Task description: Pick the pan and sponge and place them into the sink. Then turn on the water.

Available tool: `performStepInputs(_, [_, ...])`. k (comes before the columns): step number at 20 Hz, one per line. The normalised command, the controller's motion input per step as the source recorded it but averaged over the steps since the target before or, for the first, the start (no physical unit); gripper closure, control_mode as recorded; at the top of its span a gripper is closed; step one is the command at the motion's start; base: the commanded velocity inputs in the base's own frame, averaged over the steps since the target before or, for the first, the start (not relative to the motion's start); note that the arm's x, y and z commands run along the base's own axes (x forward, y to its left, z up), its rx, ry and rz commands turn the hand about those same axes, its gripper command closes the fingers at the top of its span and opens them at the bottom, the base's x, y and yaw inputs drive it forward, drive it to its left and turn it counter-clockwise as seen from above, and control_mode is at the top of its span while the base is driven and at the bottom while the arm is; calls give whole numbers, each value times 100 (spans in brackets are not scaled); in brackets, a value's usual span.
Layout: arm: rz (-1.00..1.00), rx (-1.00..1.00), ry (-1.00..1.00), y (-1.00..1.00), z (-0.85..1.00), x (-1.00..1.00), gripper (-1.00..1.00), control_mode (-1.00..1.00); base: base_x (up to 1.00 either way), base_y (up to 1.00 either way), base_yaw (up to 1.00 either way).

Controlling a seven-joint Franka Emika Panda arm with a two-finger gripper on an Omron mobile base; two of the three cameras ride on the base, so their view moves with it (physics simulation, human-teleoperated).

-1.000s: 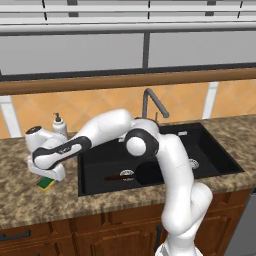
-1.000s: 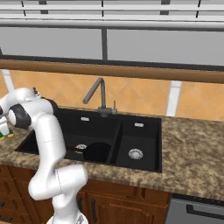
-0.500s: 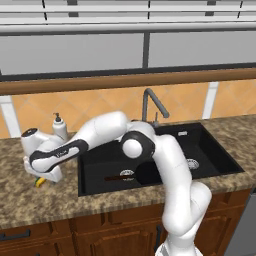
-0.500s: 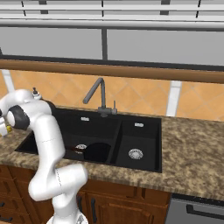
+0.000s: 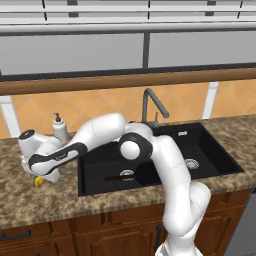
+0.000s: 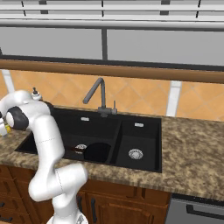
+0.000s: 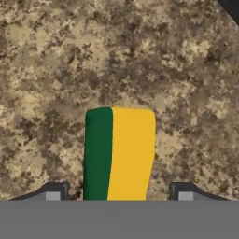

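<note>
At the left of the left base frame, the white arm's gripper (image 7: 119, 193) hangs low over a yellow-and-green sponge (image 7: 119, 154) on the speckled granite counter (image 7: 56, 70), fingers (image 7: 56, 189) spread either side, not gripping. The black pan (image 5: 145, 172) lies in the sink (image 5: 210, 150), mid-frame; a soap dispenser (image 5: 59, 129) stands on the counter.

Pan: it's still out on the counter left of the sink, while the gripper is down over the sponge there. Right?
Not quite. The pan already lies in the left basin of the sink, as the right base view shows. The gripper is indeed down over the sponge on the counter.
</note>
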Motion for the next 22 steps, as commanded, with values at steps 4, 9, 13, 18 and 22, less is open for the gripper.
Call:
performStepInputs(4, [0,0,0,-5,0,0,100,-100,0,0,0])
performStepInputs(9, [0,0,-1,-67,19,-22,100,-100,0,0,0])
performStepInputs(13, [0,10,-6,-100,56,-36,100,-100,0,0,0])
performStepInputs(18, [0,25,-1,-100,23,-6,100,-100,0,0,0])
performStepInputs(22, [0,26,-1,-100,0,0,100,-100,0,0,0])
